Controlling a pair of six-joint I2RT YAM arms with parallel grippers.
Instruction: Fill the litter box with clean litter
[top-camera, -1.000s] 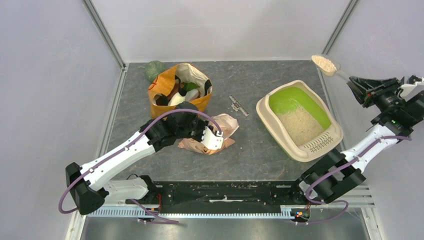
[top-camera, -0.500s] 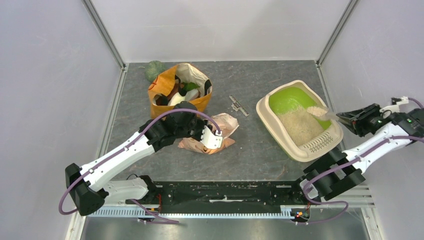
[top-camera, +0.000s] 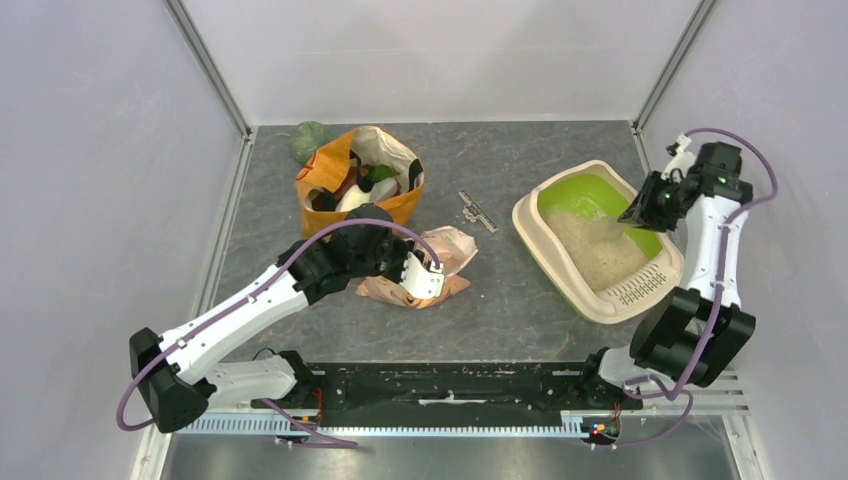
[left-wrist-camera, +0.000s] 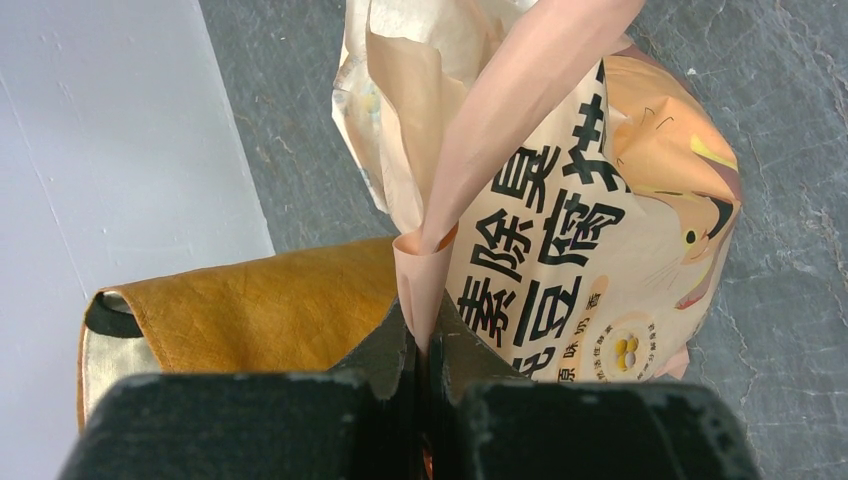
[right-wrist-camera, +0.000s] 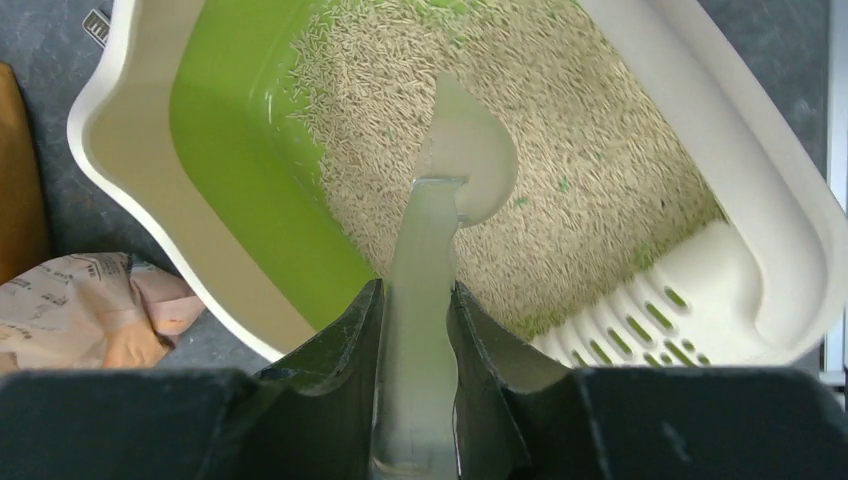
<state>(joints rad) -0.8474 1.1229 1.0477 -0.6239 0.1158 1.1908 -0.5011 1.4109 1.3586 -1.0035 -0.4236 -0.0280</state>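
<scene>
Pouring: right gripper (right-wrist-camera: 415, 300) clamps a clear plastic scoop (right-wrist-camera: 465, 165) over beige granular litter (right-wrist-camera: 600, 200) in the cream-green oval box (right-wrist-camera: 790, 200) — left gripper (left-wrist-camera: 425, 335) pinches the printed paper bag (left-wrist-camera: 560, 250) — likely rescoop next.

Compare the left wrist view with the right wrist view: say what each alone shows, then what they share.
Only the left wrist view: the left gripper shut on a flap of the printed bag, its lettering readable. Only the right wrist view: the right gripper shut on the translucent scoop by its handle, the bowl over the clean litter in the litter box, with the slotted grille. Both: the grey table and part of the printed bag.
</scene>
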